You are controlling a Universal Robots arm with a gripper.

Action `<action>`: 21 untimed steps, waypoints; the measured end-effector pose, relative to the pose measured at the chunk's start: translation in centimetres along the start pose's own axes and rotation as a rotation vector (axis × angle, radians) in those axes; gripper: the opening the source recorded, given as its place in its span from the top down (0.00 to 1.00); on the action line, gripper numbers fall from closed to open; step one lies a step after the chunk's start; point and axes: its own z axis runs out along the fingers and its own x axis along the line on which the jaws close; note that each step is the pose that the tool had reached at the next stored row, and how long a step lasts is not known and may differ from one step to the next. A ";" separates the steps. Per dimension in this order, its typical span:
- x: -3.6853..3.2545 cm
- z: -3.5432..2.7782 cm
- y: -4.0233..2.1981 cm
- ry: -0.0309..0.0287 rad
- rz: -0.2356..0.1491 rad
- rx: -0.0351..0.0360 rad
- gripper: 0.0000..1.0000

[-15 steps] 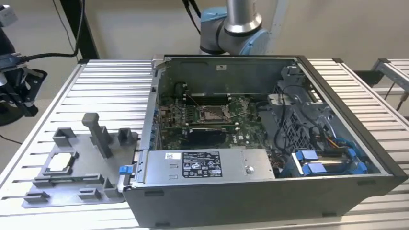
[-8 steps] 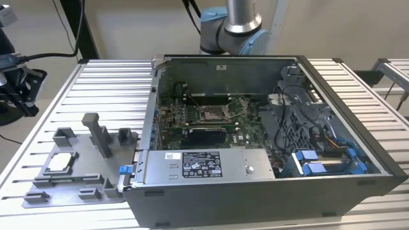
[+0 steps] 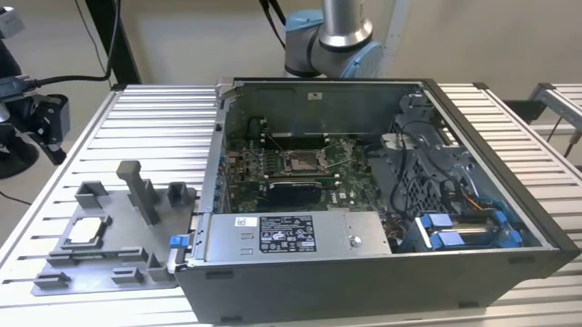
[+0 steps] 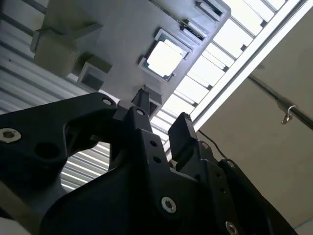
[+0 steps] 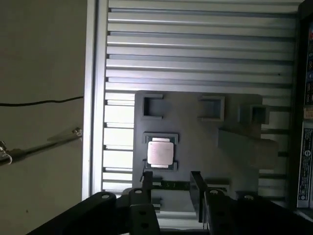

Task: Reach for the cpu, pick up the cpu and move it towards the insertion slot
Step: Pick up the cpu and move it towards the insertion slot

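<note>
End effector [image 5: 171,177] open, fingers apart, nothing between them; it hangs over the grey fixture [image 3: 95,283] on the bench [image 3: 146,116]. Cpu [image 5: 160,152] lies flat in its pocket there, silver top up, just beyond the fingertips, untouched. Insertion slot [image 3: 303,160] sits well apart, inside the computer case [image 3: 364,272], bare. Reach looks partly made; grasp, lift and carry not yet done.

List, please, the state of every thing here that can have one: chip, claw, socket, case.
cpu: lying flat in the grey fixture, not held.
claw: open, empty, apart from the cpu.
insertion slot: exposed inside the case; lever position cannot be told.
computer case: side panel off, inside uncovered.
</note>
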 end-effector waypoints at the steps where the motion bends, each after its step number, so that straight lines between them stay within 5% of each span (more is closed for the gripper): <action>1: 0.00 0.00 0.00 0.0000 0.000 0.0000 0.00; 10: 0.00 0.06 0.00 -0.0001 0.000 0.0005 0.00; 21: 0.18 1.86 -0.07 -0.0027 0.000 0.0005 0.00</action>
